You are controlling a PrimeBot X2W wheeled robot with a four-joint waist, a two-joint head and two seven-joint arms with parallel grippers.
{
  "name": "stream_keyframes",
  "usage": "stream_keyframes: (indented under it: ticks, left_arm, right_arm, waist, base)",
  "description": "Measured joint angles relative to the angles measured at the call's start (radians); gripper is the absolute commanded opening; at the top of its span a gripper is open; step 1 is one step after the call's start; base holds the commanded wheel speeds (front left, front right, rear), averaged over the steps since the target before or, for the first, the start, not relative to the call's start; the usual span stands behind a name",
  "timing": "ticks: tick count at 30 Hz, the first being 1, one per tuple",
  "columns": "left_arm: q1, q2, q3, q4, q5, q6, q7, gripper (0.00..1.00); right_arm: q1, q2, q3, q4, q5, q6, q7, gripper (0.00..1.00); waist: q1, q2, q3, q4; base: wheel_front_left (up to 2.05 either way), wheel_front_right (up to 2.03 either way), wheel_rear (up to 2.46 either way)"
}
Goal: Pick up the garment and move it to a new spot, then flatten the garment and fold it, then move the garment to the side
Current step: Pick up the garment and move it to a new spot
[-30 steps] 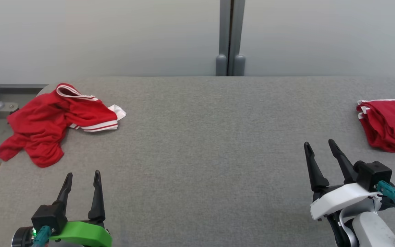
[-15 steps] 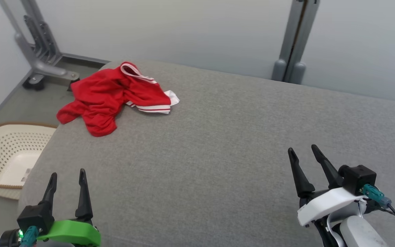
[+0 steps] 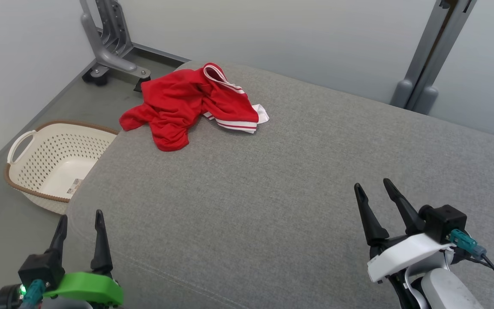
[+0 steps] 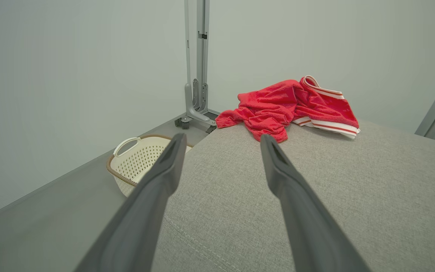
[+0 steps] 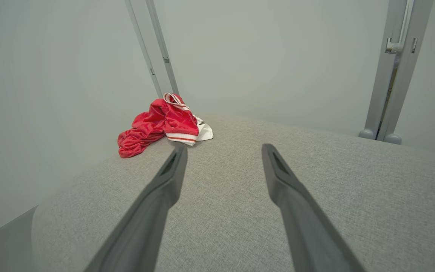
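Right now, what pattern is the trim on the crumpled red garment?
White trim with thin red stripes on the crumpled red garment; clearest in the head view.

One garment [image 3: 178, 103], one basket [image 3: 41, 154] — two tools [image 3: 80, 214] [image 3: 372, 183].

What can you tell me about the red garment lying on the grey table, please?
The red garment is soft, thin-looking cloth with white bands striped in red along some edges. It lies unfolded, crumpled in a loose heap, near the far left corner of the grey fabric-covered table, with one lobe reaching the left edge. It rests only on the table; nothing else touches it.
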Motion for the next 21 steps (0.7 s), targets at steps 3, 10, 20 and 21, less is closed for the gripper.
stream_keyframes:
  ticks: [3,10,20,21]
  left_arm:
    - [-0.044,0.013,-0.007,0.006,-0.012,-0.007,0.014,1.00]
    - [-0.266,0.107,-0.050,-0.063,-0.093,-0.017,0.225,1.00]
    - [-0.599,0.275,-0.072,0.032,-0.330,-0.021,0.530,1.00]
    - [-0.616,0.289,-0.077,0.058,-0.345,-0.022,0.550,1.00]
  right_arm:
    - [-0.005,-0.001,0.004,-0.021,0.001,0.000,0.000,1.00]
    - [-0.064,-0.020,0.026,-0.098,-0.028,0.000,0.000,1.00]
    - [-0.162,-0.056,0.073,-0.213,-0.070,0.000,0.000,1.00]
    - [-0.169,-0.060,0.079,-0.221,-0.071,0.000,0.000,1.00]
  waist:
    - [0.0000,0.0000,0.005,-0.008]
    - [-0.0001,0.0000,0.053,-0.056]
    - [0.0000,0.0000,0.169,-0.172]
    - [0.0000,0.0000,0.179,-0.186]
  base:
    - [0.00,0.00,0.00]
    - [0.00,0.00,0.00]
    - [0.00,0.00,0.00]
    - [0.00,0.00,0.00]
